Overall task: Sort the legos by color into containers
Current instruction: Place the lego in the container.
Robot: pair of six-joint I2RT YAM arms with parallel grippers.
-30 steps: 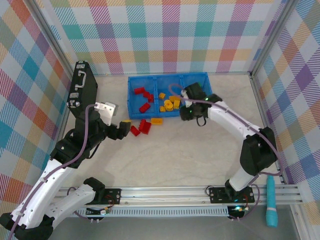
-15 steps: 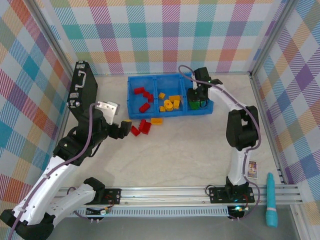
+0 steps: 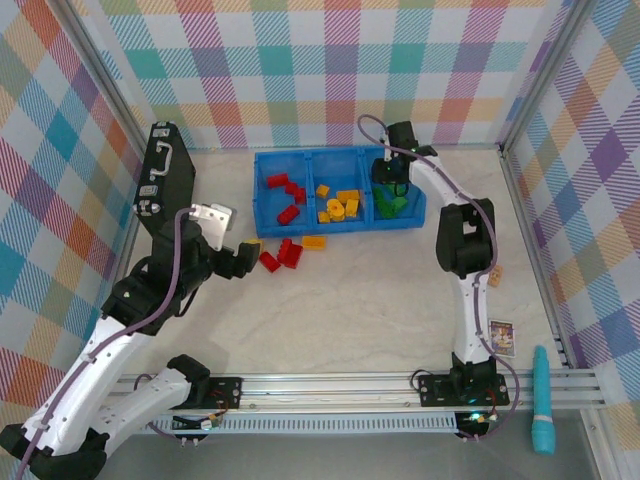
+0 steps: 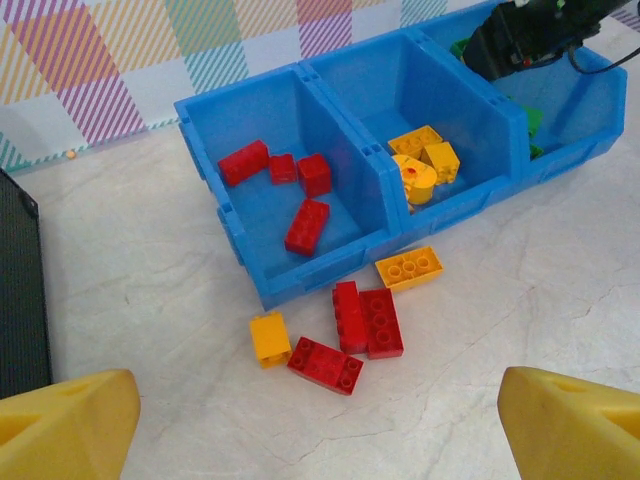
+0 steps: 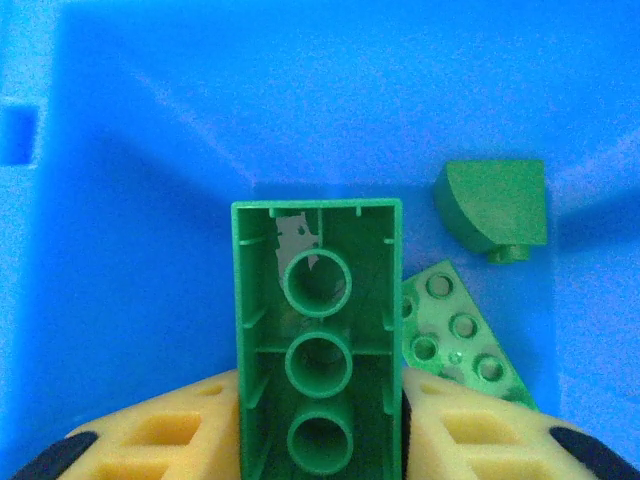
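The blue bin [image 3: 335,153] has three compartments: red legos [image 4: 306,225] in the left one, yellow ones [image 4: 420,160] in the middle, green ones [image 3: 392,207] in the right. My right gripper [image 3: 391,184] hangs over the right compartment, shut on a green brick [image 5: 318,350] with its hollow underside facing the camera. Below it lie a rounded green piece [image 5: 492,205] and a green plate [image 5: 460,340]. In front of the bin, loose on the table, lie red bricks [image 4: 367,318] and two yellow ones [image 4: 409,267]. My left gripper [image 4: 312,400] stands open just short of them.
A black case [image 3: 165,180] stands against the left wall, close to my left arm. A small card [image 3: 503,337] lies at the right, and a teal tool [image 3: 542,405] rests across the front rail. Plaid walls close in three sides.
My right gripper has swung from the bin's front edge back over the right compartment, carrying the green brick. The left arm has barely moved.
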